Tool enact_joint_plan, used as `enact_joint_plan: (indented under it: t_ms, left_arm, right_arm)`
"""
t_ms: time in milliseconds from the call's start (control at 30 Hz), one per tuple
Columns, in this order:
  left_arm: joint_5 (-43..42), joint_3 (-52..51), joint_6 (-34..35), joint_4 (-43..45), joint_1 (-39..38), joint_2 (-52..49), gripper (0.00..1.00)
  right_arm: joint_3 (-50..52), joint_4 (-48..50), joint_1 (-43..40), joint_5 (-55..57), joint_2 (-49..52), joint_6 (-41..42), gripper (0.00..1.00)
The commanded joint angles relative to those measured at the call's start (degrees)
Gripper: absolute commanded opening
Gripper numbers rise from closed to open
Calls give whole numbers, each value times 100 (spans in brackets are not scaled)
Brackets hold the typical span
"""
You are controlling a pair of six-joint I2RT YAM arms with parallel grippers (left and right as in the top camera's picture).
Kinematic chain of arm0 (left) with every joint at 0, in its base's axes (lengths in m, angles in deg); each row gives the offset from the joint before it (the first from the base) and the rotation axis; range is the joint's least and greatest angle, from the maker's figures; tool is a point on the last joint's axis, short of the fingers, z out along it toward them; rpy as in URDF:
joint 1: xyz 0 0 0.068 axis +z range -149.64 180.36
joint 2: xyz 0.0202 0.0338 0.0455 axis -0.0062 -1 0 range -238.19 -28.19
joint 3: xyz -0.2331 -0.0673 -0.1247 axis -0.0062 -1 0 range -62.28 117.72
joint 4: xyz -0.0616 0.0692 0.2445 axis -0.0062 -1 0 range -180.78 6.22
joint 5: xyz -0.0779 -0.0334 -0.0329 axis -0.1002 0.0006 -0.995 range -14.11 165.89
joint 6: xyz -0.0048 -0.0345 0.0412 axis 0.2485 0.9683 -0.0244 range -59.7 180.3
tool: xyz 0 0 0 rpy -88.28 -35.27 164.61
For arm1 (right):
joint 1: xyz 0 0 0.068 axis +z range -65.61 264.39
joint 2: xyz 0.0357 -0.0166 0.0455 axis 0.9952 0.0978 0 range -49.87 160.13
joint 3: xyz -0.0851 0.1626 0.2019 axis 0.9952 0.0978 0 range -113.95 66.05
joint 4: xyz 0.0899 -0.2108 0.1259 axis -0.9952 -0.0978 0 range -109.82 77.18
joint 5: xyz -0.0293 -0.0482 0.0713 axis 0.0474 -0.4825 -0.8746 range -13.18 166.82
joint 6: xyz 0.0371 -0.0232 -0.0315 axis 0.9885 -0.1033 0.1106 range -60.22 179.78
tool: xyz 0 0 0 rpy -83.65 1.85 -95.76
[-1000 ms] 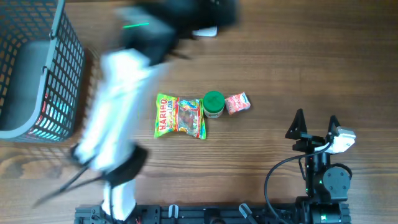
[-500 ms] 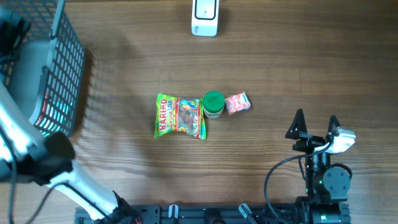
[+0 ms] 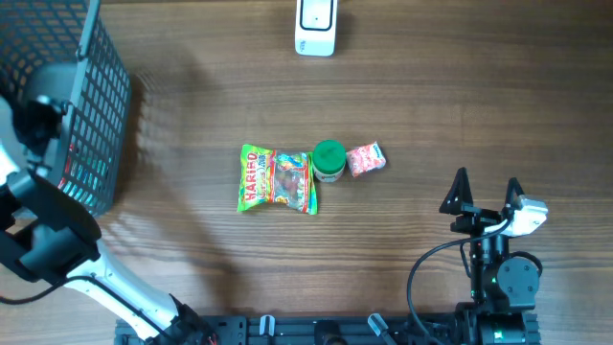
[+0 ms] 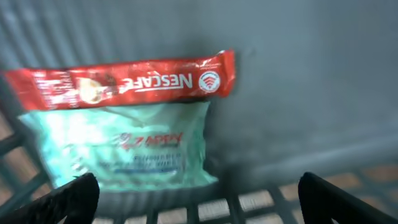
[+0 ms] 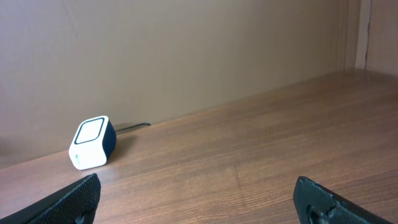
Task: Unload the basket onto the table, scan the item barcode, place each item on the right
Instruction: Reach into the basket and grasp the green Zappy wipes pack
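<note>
In the left wrist view a red Nescafe sachet (image 4: 124,78) lies beside a teal packet (image 4: 124,149) inside the dark mesh basket (image 3: 105,86). My left gripper (image 4: 199,202) hangs open above them, touching nothing. Seen from overhead, the left arm (image 3: 48,225) reaches over the basket's near side. On the table's middle lie a Haribo bag (image 3: 278,179), a green-lidded jar (image 3: 329,160) and a small pink packet (image 3: 365,159). The white scanner (image 3: 316,27) stands at the far edge and also shows as the scanner (image 5: 93,143) in the right wrist view. My right gripper (image 3: 487,187) rests open at the near right.
The basket's mesh wall (image 4: 292,199) stands close below my left fingertips. A black cable (image 3: 431,264) loops beside the right arm's base. A plain wall rises behind the table's far edge in the right wrist view.
The left arm has swung from the table's middle to the far left and now holds over the basket. The scanner, earlier covered by the arm, shows. The right arm has not moved.
</note>
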Motion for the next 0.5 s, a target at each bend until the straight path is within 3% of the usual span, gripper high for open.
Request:
enact_joint_plan:
  t_ms: [0,333,400,433,467]
  left_arm:
    - [83,-577,149,350,-33,103,100]
    - [162,-929,146,739,-179,-92,100]
    - [262,-929,146,636,-184,-223,86]
    - [328,-929,144,570,-184,-262,63]
    - [470,-929,144,490,-181,-291,50]
  right_arm:
    - [4,13,-20,-90,7,-96,100]
    - [4,15,-20,-90,7,-96,100]
    - [4,13,-20,-90,7,-96,100]
    - [4,15,-20,-90,7,-96,100]
    - [4,15,-20,-90,7,-98,100]
